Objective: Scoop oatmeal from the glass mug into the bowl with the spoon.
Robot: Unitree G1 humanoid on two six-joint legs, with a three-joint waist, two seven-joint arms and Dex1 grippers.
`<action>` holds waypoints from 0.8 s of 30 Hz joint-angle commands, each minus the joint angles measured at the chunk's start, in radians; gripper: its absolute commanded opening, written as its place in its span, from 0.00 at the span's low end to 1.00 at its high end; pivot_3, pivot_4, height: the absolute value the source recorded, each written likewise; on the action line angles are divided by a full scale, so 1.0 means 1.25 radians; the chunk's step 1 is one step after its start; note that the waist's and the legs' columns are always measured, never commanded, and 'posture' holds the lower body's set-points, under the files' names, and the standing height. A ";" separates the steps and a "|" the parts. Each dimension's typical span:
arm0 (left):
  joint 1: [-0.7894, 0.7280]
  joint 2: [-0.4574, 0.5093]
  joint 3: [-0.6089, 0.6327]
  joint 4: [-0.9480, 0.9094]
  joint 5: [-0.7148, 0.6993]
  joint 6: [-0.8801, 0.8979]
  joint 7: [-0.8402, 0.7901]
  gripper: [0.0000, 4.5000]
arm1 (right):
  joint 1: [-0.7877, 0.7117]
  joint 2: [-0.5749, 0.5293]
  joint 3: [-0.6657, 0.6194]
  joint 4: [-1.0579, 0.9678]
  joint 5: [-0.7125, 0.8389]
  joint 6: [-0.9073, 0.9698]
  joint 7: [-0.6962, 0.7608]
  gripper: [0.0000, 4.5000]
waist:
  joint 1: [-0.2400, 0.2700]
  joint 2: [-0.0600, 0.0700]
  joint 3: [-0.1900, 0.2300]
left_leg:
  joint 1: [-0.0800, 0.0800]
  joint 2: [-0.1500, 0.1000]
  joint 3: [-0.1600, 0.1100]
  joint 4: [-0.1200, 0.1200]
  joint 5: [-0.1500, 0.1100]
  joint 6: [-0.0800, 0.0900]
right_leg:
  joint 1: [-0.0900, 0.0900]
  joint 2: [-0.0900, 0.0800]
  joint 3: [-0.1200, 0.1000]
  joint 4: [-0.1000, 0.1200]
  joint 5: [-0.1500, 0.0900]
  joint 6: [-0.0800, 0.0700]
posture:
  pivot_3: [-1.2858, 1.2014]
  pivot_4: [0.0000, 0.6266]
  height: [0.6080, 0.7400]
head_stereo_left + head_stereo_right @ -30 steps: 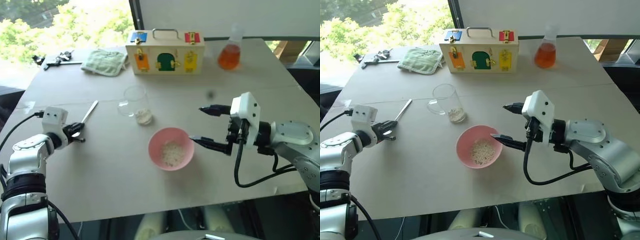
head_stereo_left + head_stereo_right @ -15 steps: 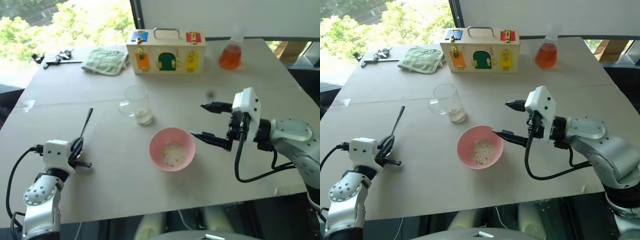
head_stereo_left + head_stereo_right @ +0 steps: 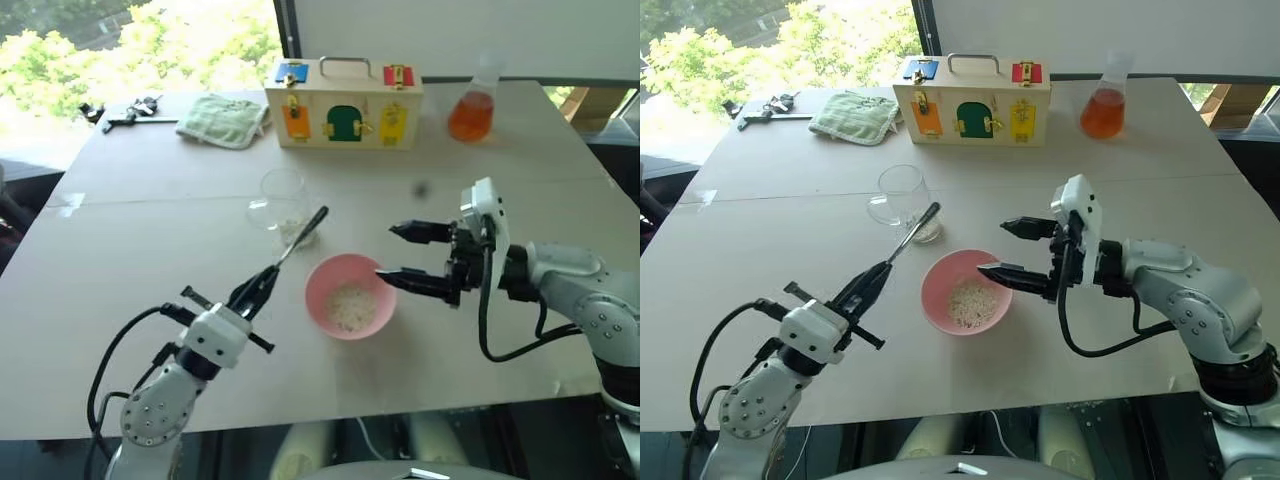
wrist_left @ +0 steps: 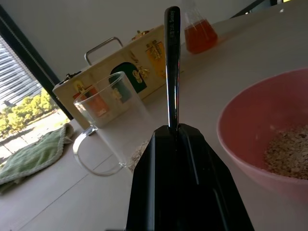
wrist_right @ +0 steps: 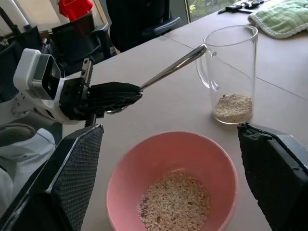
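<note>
Reaching level toward the glass mug [image 3: 283,200], left claw [image 3: 262,285] clamps the spoon [image 3: 298,236] (right claw [image 3: 400,252] gapes wide).

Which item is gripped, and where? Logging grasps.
The left gripper is shut on the spoon, seemingly at its bowl end, handle pointing out. The right gripper holds nothing.

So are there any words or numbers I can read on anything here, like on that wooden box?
None can be read. The wooden box has only coloured doors and metal latches, no letters. The glass mug, the bowl, the flask and the green cloth are all plain.
</note>
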 commanded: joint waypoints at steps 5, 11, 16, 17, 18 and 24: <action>-0.093 0.031 -0.086 0.004 -0.010 -0.028 -0.062 0.01 | -0.056 0.135 -0.064 0.066 0.152 0.139 -0.258 1.00 | -0.001 0.000 0.000 | 0.000 0.000 0.000 0.000 0.000 0.000 | 0.000 0.000 0.000 0.000 0.000 0.000 | 0.52 0.24 1.00; -0.111 0.036 -0.111 0.023 -0.012 -0.039 -0.074 0.01 | -0.066 0.188 -0.086 0.056 0.255 0.168 -0.366 1.00 | -0.001 0.000 0.000 | 0.000 0.000 0.000 0.000 0.000 0.000 | -0.001 0.001 0.001 0.000 0.000 0.000 | 0.52 0.24 1.00; -0.122 0.034 -0.113 0.038 -0.007 -0.041 -0.068 0.00 | -0.068 0.183 -0.085 0.048 0.290 0.158 -0.405 0.79 | -0.001 0.001 0.000 | 0.000 0.000 0.000 0.001 0.000 0.000 | -0.001 0.001 0.001 0.000 0.000 0.000 | 0.52 0.24 1.00; -0.126 0.032 -0.113 0.042 -0.006 -0.040 -0.066 0.00 | -0.069 0.180 -0.084 0.049 0.294 0.156 -0.409 0.68 | -0.001 0.001 0.000 | 0.000 0.000 0.000 0.001 0.000 0.000 | -0.001 0.001 0.000 0.001 0.000 0.000 | 0.52 0.24 1.00; -0.127 0.031 -0.113 0.044 -0.005 -0.040 -0.064 0.00 | -0.069 0.178 -0.083 0.049 0.297 0.154 -0.412 0.60 | -0.001 0.001 0.000 | 0.000 0.000 0.000 0.001 0.000 0.000 | -0.001 0.001 0.000 0.001 0.000 0.000 | 0.52 0.24 1.00; -0.135 0.020 -0.115 0.045 -0.003 -0.028 -0.050 0.00 | -0.076 0.173 -0.076 0.056 0.302 0.143 -0.425 0.02 | -0.005 0.001 0.000 | 0.000 0.000 0.000 0.001 0.000 0.000 | -0.001 0.001 0.001 0.001 0.000 0.000 | 0.52 0.24 1.00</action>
